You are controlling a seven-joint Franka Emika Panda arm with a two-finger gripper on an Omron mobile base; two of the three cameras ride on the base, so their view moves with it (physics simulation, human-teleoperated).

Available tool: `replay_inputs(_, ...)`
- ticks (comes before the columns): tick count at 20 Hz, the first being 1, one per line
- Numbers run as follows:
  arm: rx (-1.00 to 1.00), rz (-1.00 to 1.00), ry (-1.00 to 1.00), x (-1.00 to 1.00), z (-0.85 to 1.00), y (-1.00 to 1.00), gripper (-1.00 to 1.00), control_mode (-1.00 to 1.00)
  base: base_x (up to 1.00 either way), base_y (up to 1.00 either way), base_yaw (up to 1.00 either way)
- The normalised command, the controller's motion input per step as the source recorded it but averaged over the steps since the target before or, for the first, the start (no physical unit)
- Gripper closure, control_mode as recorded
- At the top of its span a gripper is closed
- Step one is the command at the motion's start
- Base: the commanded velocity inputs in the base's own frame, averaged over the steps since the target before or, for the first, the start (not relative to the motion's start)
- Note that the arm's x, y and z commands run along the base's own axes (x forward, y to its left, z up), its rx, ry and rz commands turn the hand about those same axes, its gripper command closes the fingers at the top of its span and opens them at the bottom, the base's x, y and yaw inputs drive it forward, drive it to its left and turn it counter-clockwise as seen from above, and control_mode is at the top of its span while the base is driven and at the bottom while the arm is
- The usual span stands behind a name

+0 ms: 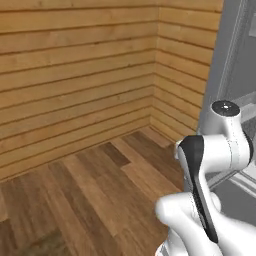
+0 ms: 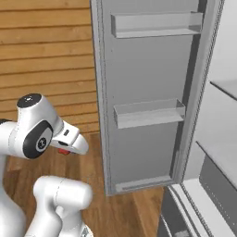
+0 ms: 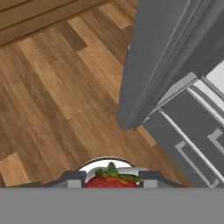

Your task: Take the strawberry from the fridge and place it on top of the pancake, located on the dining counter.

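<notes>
The end effector [image 3: 112, 177] is closed on the strawberry [image 3: 111, 180]: in the hand view the red fruit with its green leafy cap sits between the 2 dark fingertips [image 3: 72, 178], touching both. In the right base view a small red patch [image 2: 64, 151] shows under the white hand, which fits the same grip. The fruit is out of the fridge [image 2: 152, 92] and rides with the arm.

The relation the coming move turns on cannot be read here: neither the pancake nor the dining worktop appears ahead of the end effector, to its sides or below it. What lies in front of it is the wooden floor [image 3: 57, 87], with the open fridge door [image 3: 166, 57] just beside it to the right of the hand view and the lower drawers [image 3: 192, 131] beyond that. My judgement is that the base must turn or drive away from the fridge before any direction to the pancake can be given.

Hard to make out: the lower half of the strawberry is cut off at the bottom of the hand view, so its long axis and how deep it sits between the fingertips are uncertain. The fridge's inner shelves [image 2: 222, 134] are cropped at the right edge.
</notes>
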Motion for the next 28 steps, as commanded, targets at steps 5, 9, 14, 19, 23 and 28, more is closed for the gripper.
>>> replay_inputs(5, 0.00, 0.00, 0.00, 0.00, 0.00, 0.00, 1.00, 1.00, -0.35, 1.00, 0.65)
replay_inputs(9, 0.00, 0.00, 0.00, 0.00, 0.00, 0.00, 1.00, 1.00, 0.24, 0.95, 0.57)
replay_inputs(14, 0.00, 0.00, 0.00, 0.00, 0.00, 0.00, 1.00, 1.00, 0.97, 0.22, 0.37)
replay_inputs(19, 0.00, 0.00, 0.00, 0.00, 0.00, 0.00, 1.00, 1.00, 1.00, 0.00, 0.20)
replay_inputs(23, 0.00, 0.00, 0.00, 0.00, 0.00, 0.00, 1.00, 1.00, 1.00, 0.00, 0.15)
replay_inputs(28, 0.00, 0.00, 0.00, 0.00, 0.00, 0.00, 1.00, 1.00, 1.00, 0.10, 0.21)
